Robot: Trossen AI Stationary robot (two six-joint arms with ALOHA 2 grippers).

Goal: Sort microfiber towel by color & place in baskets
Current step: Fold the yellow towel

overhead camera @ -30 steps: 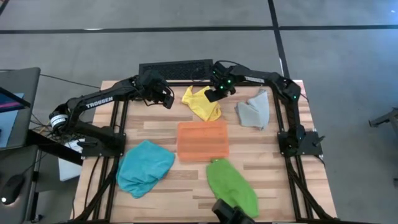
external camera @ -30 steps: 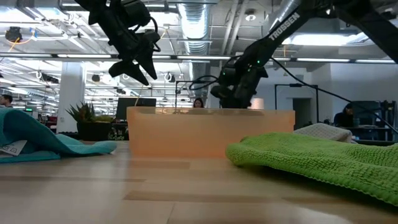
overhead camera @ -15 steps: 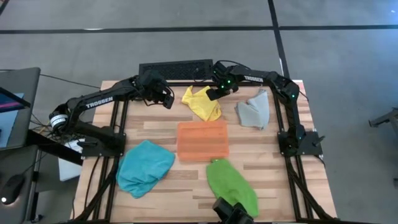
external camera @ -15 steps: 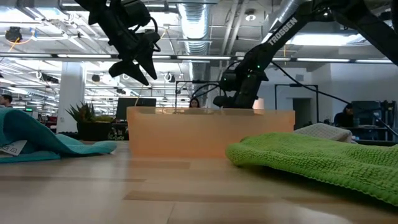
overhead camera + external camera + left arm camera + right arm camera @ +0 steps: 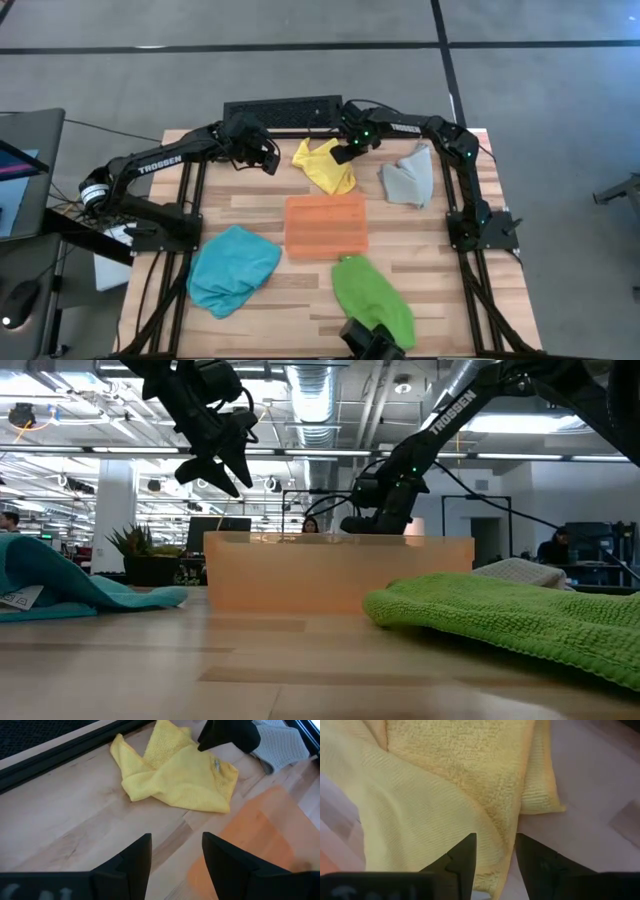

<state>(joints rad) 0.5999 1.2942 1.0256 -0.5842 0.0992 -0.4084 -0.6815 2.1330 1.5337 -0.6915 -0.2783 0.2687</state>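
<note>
A crumpled yellow towel (image 5: 324,165) lies flat on the table at the far middle, just beyond the orange tray (image 5: 326,226). A grey towel (image 5: 408,177) lies at the far right, a teal towel (image 5: 233,268) at the near left and a green towel (image 5: 372,296) at the near middle. My right gripper (image 5: 495,845) is open and points steeply down over the yellow towel's right part (image 5: 470,795), with a fold between its fingers. My left gripper (image 5: 269,159) hangs open in the air left of the yellow towel (image 5: 175,775), holding nothing. My right gripper stands with one finger (image 5: 465,855) on each side of a raised fold of the yellow towel (image 5: 497,827), coming from above. I cannot tell whether the fingertips touch the cloth. The towel lies slack on the table.
A black grid panel (image 5: 283,110) runs along the far edge behind the yellow towel. A camera mount (image 5: 366,340) sits at the near edge beside the green towel. A small potted plant (image 5: 135,548) and people show in the room beyond. Bare wood lies between the towels.
My right gripper has turned a little at the wrist and tipped over the yellow towel, its fingertips now lower against the cloth. The towels and the tray lie as before.
</note>
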